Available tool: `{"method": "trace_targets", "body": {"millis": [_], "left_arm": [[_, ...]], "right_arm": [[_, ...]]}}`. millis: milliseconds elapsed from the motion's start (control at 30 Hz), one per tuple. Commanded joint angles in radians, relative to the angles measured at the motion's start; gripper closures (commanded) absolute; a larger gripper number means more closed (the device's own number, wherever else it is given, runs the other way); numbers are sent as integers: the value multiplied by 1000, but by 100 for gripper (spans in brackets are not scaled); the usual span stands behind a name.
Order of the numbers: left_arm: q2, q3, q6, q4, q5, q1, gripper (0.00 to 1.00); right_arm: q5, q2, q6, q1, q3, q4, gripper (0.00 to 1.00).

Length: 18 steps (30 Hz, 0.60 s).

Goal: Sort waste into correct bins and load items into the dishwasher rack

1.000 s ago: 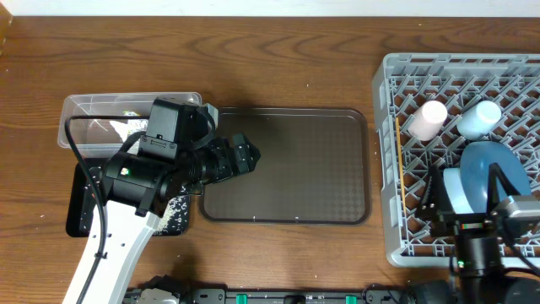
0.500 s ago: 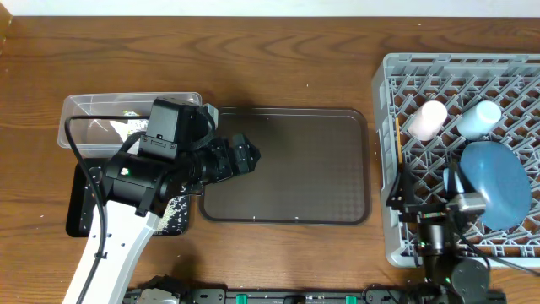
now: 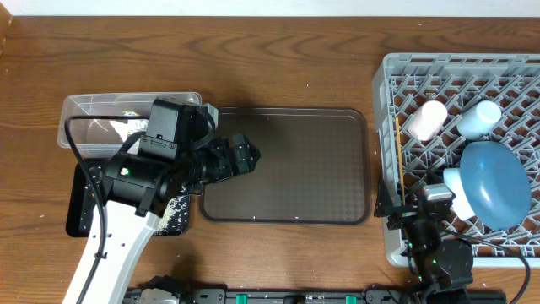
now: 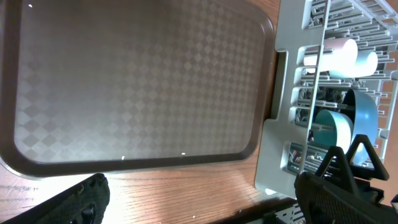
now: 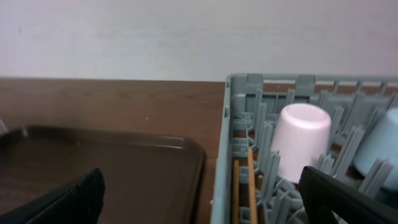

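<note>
My left gripper hangs with fingers apart over the brown tray on the wooden table. My right gripper, also apart, is at the grey rack, which holds the blue plate. A white wall stands behind.

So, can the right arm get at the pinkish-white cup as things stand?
Probably yes: the right gripper hangs open and empty at the edge of the dishwasher rack, with the pinkish-white cup just ahead and nothing between; the chopsticks lie to one side.

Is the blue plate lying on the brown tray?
No, the plate sits in the grey rack; the tray holds nothing.
</note>
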<state>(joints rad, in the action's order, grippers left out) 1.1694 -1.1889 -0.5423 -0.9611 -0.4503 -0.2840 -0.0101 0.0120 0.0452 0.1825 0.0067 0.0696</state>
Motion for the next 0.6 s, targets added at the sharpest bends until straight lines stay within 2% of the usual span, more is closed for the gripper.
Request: {"method": "trace_targets", "body": {"millis": [0, 567], "left_arm": [[2, -12, 14, 1, -10, 4, 2], [2, -12, 14, 1, -10, 4, 2]], "right_arm": [[18, -7, -118, -19, -2, 5, 1], [18, -7, -39, -74, -2, 5, 1]]}}
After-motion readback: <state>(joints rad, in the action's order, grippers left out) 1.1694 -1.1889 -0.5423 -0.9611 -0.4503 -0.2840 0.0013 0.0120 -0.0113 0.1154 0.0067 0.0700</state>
